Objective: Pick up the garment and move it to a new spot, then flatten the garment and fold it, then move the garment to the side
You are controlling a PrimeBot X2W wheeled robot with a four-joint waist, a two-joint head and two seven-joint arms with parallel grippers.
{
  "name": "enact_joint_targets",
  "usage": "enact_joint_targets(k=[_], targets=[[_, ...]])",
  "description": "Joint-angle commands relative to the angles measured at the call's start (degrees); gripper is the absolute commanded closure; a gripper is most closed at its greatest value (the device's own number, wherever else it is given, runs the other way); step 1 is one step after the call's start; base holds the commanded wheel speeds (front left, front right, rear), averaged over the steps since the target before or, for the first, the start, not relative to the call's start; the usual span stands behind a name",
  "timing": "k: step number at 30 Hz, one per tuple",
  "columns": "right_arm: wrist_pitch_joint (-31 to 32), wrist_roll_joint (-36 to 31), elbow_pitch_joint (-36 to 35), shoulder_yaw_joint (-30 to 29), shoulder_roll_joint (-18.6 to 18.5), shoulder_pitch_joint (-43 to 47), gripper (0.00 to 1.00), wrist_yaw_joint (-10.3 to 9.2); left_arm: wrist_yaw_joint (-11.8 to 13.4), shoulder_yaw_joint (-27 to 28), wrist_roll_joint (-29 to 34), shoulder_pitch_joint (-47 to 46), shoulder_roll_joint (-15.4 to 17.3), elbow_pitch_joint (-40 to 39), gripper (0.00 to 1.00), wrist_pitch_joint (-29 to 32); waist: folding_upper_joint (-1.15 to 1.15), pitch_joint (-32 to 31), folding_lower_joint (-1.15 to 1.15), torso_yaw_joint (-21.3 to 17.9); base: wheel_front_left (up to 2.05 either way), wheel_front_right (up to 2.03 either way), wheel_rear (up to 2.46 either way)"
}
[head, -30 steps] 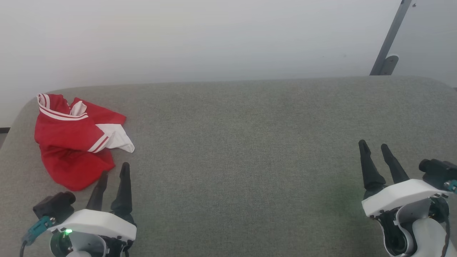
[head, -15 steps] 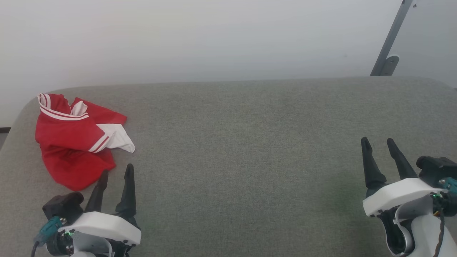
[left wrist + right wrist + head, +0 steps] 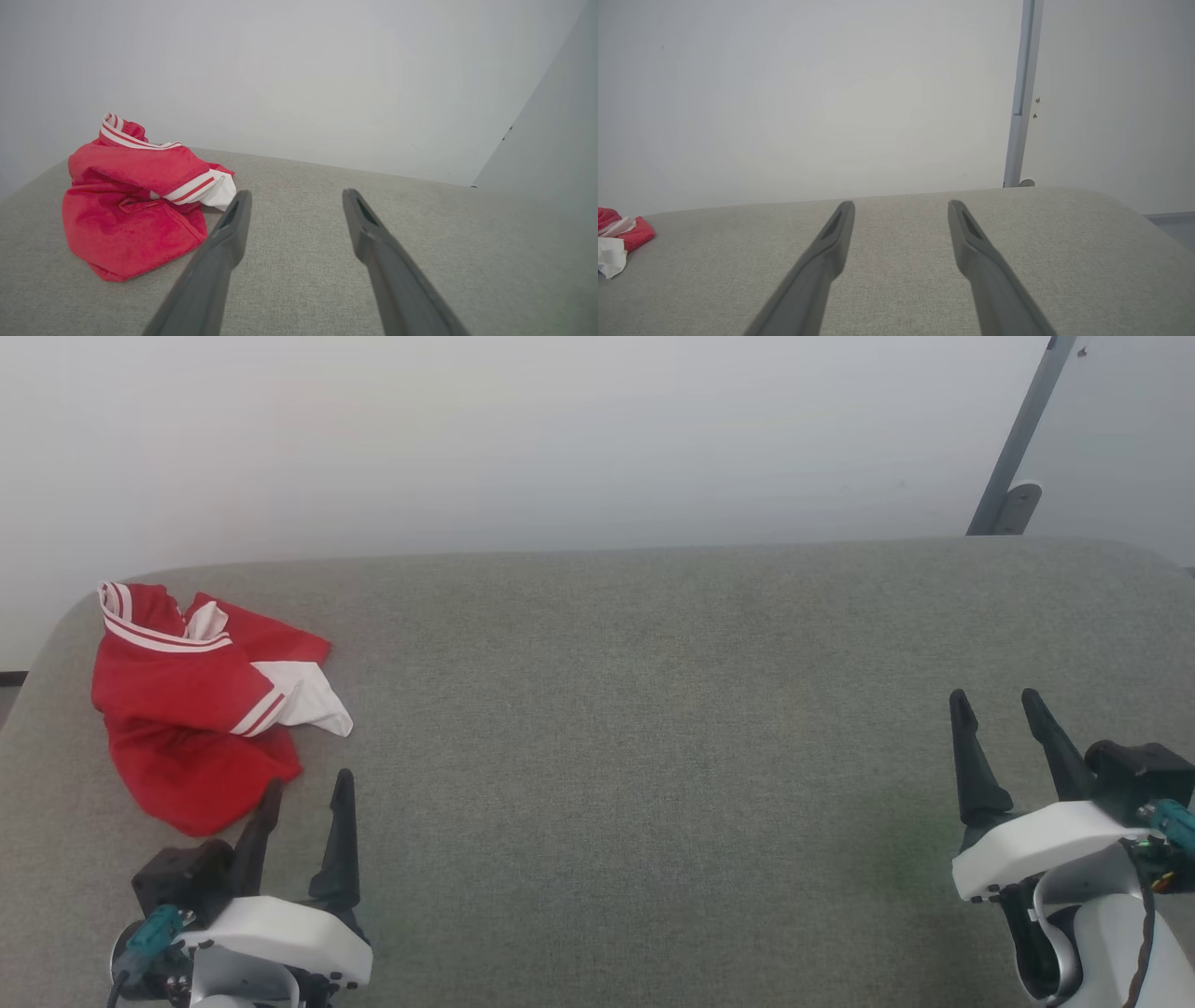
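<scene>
Left tool (image 3: 308, 779) and right tool (image 3: 993, 695) are open and empty. The garment (image 3: 187, 709) lies bunched at the left end of the counter (image 3: 653, 709), near the left tool. It looks soft and light; pinch a thick fold.

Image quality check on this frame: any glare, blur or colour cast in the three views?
Head view: even, soft light, no glare; faint green cast on the grey surface beside the right gripper. Left wrist view: garment sharp, fingers soft near the lens. Right wrist view: same finger blur.
</scene>
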Motion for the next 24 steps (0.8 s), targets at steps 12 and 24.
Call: enact_joint_targets(k=[12,24], targets=[[-2.0,-5.9,-0.1,-1.2,0.3,0.0,0.0,0.03,-0.8,1.1,6.6,0.4,-0.1,1.2,0.0,-2.0,0.0,-0.3,0.0,-0.1,0.0,0.0,0.0],[-3.3,-9.3,-0.4,-2.2,0.5,0.8,0.0,0.03,-1.6,2.0,11.7,0.0,-0.5,2.7,0.0,-3.4,0.0,-0.3,0.0,0.0,0.0,0.0,0.0]])
